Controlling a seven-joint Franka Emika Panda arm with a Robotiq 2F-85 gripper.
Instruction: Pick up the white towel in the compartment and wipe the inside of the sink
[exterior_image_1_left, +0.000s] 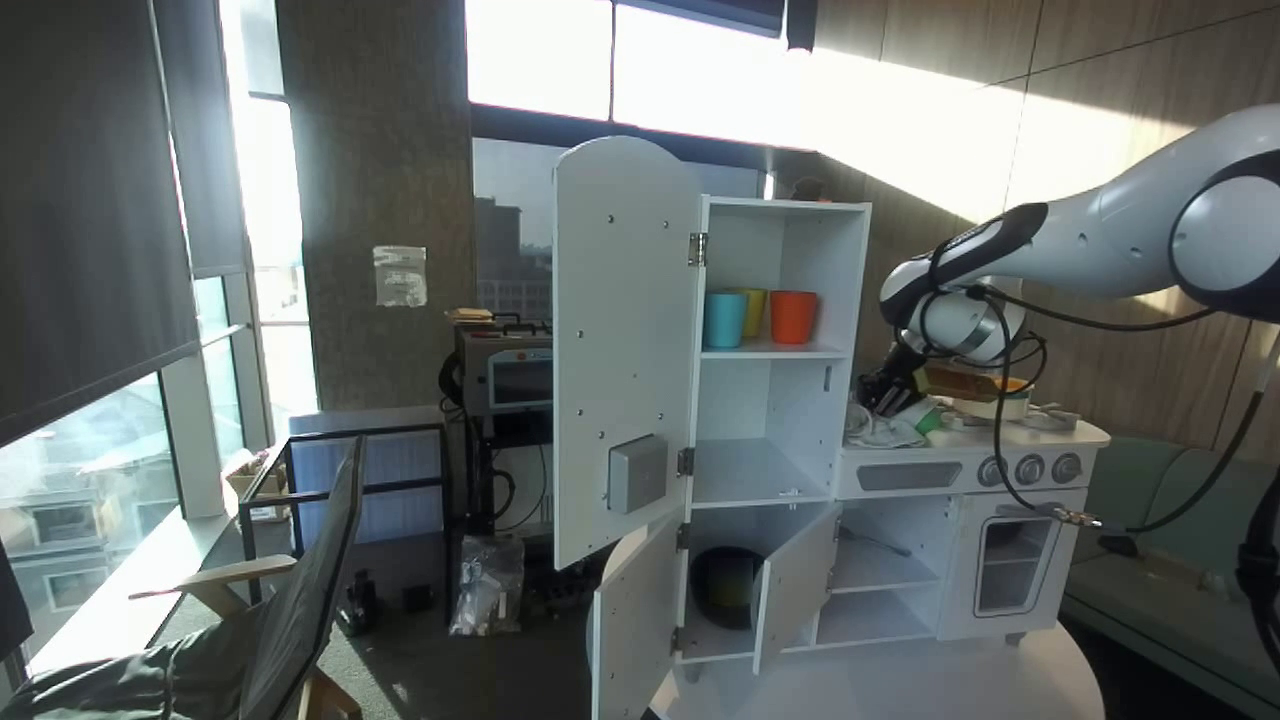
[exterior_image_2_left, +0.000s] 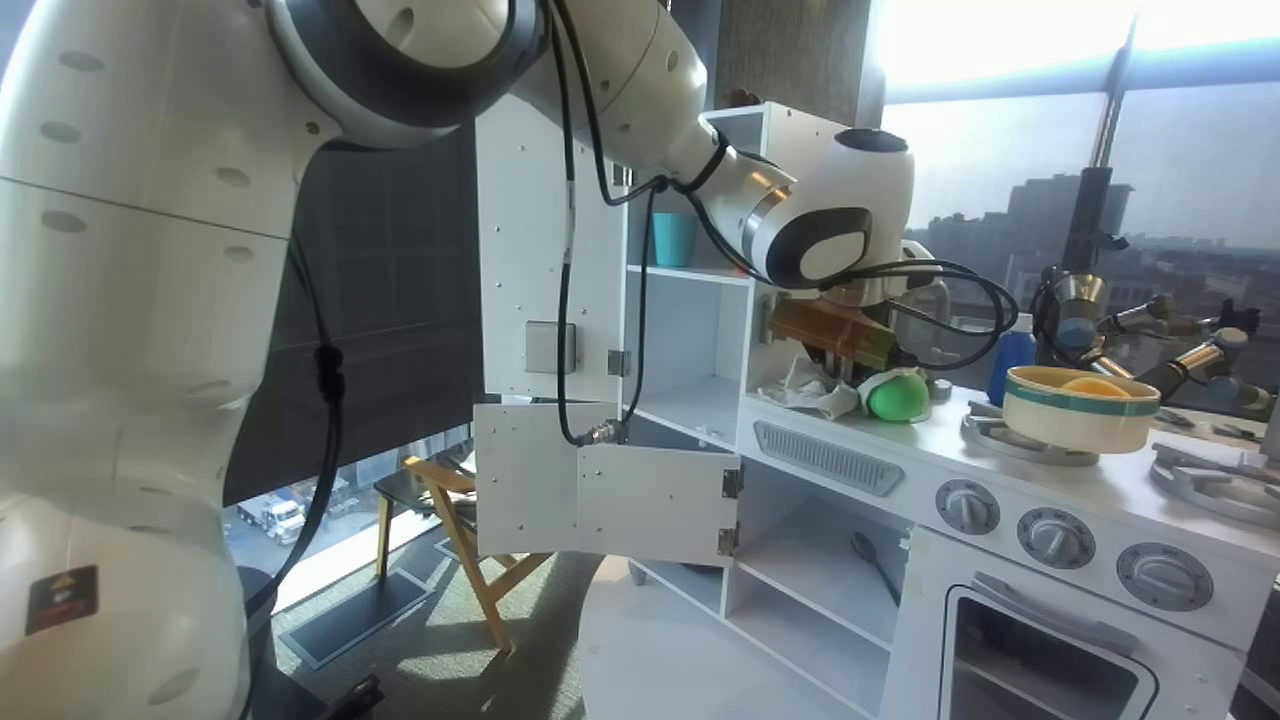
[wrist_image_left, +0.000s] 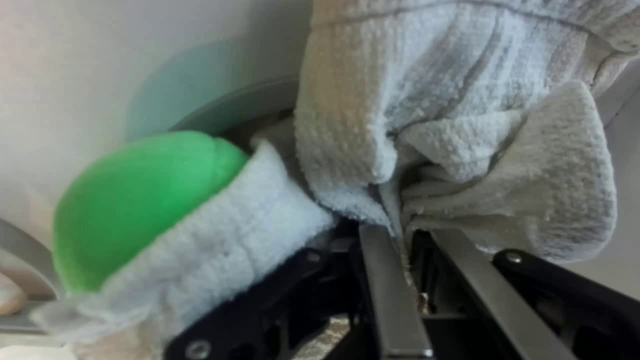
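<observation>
The white towel (wrist_image_left: 450, 110) lies bunched on the counter end over the sink, its folds spread to both sides of my jaws. A pinch of cloth runs between the fingertips of my gripper (wrist_image_left: 402, 232), which is shut on it. The grey sink rim (wrist_image_left: 245, 100) shows as an arc beside the towel; the basin inside is mostly hidden by cloth. In both exterior views my gripper (exterior_image_1_left: 872, 402) points down into the towel (exterior_image_2_left: 812, 390). The compartment (exterior_image_1_left: 745, 468), a white cubby below the cups, stands beside the counter in the tall cabinet.
A green rounded object (wrist_image_left: 140, 205) rests against a towel fold, close to my left finger. A cream pot (exterior_image_2_left: 1080, 415) sits on a burner further along the counter. The cabinet's tall door (exterior_image_1_left: 625, 350) is swung outward. Behind the gripper rises a faucet (exterior_image_2_left: 940, 305).
</observation>
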